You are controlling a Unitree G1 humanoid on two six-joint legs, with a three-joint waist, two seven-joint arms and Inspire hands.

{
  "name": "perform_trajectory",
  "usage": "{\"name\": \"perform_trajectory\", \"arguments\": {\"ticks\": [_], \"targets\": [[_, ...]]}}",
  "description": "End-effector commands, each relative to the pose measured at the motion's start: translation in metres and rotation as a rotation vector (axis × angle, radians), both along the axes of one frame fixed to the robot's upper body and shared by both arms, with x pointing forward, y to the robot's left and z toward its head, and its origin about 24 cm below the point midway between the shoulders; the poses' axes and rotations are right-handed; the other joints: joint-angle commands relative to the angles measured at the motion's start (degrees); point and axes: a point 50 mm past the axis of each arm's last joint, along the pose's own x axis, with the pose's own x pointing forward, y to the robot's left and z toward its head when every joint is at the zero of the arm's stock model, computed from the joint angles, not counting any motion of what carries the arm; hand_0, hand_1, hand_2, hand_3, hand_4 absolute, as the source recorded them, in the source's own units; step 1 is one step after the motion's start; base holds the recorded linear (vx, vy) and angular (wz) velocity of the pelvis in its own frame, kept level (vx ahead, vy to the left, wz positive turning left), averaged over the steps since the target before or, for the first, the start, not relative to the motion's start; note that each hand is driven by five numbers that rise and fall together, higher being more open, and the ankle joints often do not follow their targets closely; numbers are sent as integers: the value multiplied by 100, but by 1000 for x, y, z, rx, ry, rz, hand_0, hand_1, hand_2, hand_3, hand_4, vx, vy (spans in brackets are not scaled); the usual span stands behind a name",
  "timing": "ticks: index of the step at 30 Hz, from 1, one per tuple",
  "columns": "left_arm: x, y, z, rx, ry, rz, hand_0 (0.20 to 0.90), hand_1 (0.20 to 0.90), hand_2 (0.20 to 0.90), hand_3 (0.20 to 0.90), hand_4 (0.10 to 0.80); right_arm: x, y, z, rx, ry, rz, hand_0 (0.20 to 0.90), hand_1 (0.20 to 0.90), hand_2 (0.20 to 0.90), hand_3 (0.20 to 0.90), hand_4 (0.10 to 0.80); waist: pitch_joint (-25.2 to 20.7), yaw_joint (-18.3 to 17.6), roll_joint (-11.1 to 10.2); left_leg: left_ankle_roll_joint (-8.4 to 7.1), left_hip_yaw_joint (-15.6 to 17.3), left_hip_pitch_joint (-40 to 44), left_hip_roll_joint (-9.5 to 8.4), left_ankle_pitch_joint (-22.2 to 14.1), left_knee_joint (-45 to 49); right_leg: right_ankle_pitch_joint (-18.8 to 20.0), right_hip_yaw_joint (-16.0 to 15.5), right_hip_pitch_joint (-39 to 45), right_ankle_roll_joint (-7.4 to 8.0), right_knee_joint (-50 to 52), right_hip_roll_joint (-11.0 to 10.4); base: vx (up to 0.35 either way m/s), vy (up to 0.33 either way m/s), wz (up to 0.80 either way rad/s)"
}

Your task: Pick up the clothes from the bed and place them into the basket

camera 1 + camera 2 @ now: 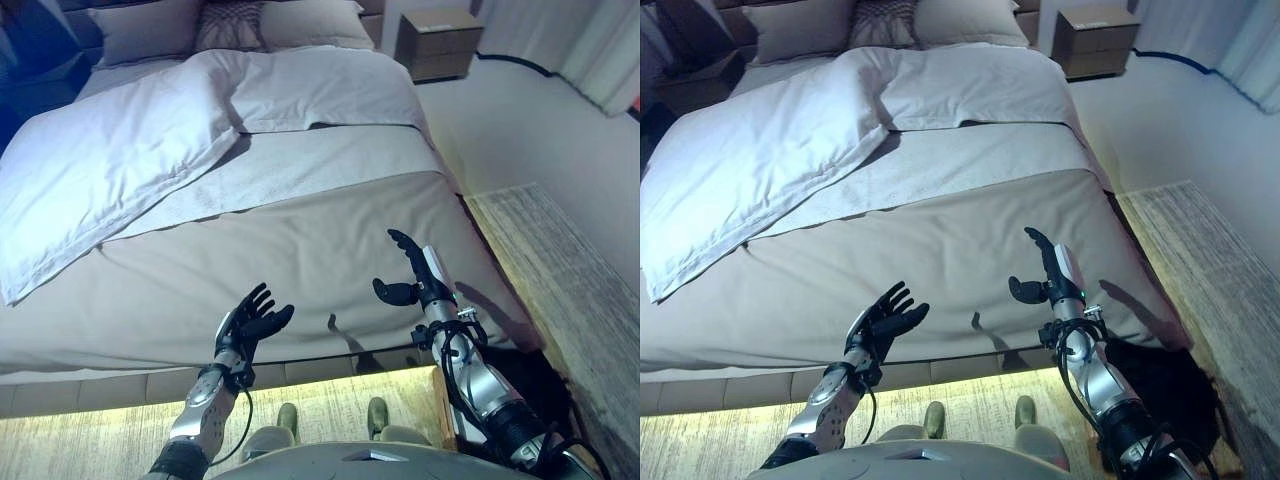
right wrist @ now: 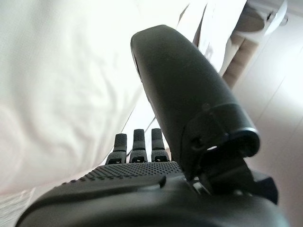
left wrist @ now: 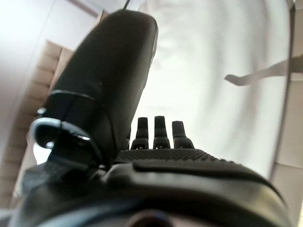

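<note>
A large bed (image 1: 300,240) with a beige sheet fills the view in front of me. A white duvet (image 1: 110,150) lies folded back over its upper left part. I see no loose clothes on the bed, but a basket stands partly hidden behind my right forearm. My left hand (image 1: 250,318) hovers open over the bed's near edge, holding nothing. Further right over that same edge, my right hand (image 1: 410,270) is also open and empty, fingers pointing up the bed. Both wrist views show only straight fingers (image 3: 156,130) over pale bedding.
Pillows (image 1: 230,25) lie at the head of the bed. A wooden nightstand (image 1: 438,42) stands at the far right corner. A pale rug (image 1: 570,290) runs along the bed's right side. Curtains (image 1: 580,40) hang at the far right.
</note>
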Motion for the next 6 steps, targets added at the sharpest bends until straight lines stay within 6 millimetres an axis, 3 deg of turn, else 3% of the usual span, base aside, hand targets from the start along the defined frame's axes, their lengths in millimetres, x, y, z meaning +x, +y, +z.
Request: {"name": "perform_trajectory", "arguments": {"ticks": [1,6], "targets": [[30,10,27,48,-173,-57,900,900,900,900,800,19,13,33,82,-179,39,900,900,900,900,800,-177,77,-181,97,15,122,-98,-545,41,-463,32,287,124,158,-358,39,-4,15],[24,16,20,54,-111,-58,900,900,900,900,800,13,12,27,64,-149,55,900,900,900,900,800,-177,90,-214,89,6,120,-64,-519,41,-476,-63,354,148,153,-379,40,-15,20]]}}
